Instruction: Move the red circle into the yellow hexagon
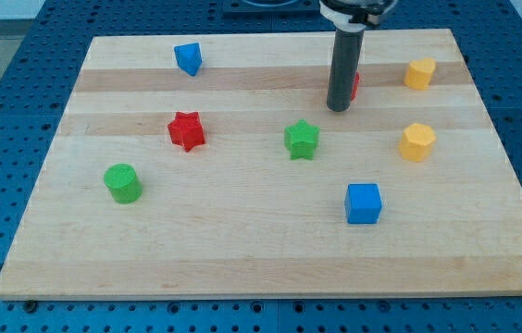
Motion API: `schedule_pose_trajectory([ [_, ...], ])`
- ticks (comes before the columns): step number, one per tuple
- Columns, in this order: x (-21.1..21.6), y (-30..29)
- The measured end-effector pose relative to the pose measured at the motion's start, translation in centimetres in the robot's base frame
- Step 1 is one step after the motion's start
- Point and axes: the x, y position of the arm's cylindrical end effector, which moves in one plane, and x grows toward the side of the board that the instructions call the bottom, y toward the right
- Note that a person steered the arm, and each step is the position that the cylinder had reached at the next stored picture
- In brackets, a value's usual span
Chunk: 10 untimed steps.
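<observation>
A: Tip (338,108) position?

B: Touching the red circle (354,84), which peeks out at its 2 o'clock, mostly hidden. No fingers here, only a rod.

A: Best approach?

B: I'd circle to its 10 o'clock side, then push straight toward 4 o'clock, to the yellow hexagon (419,73).

A: Count on the counter (242,250)?

B: 2 yellow, 2 blue, 2 green, 2 red.

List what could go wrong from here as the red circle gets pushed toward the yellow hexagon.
1. The red circle is almost wholly hidden behind my tip, so contact is hard to judge; it may slip sideways off the rod.
2. Two yellow blocks look alike: one at the view's top right, one below it. The push may go to the wrong one.
3. A hard push might knock the target toward the board edge.
</observation>
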Motion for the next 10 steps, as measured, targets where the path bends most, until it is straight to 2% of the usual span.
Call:
schedule_pose_trajectory([
  [1, -1.9, -6.0],
  [2, -5.6, -7.7],
  [3, -5.4, -5.3],
  [5, 1.0, 2.9],
  [6, -0.1, 0.1],
  [7, -4.2, -5.3],
  [8, -8.3, -5.6],
  [9, -6.9, -1.3],
  [10, -2.3, 5.1],
])
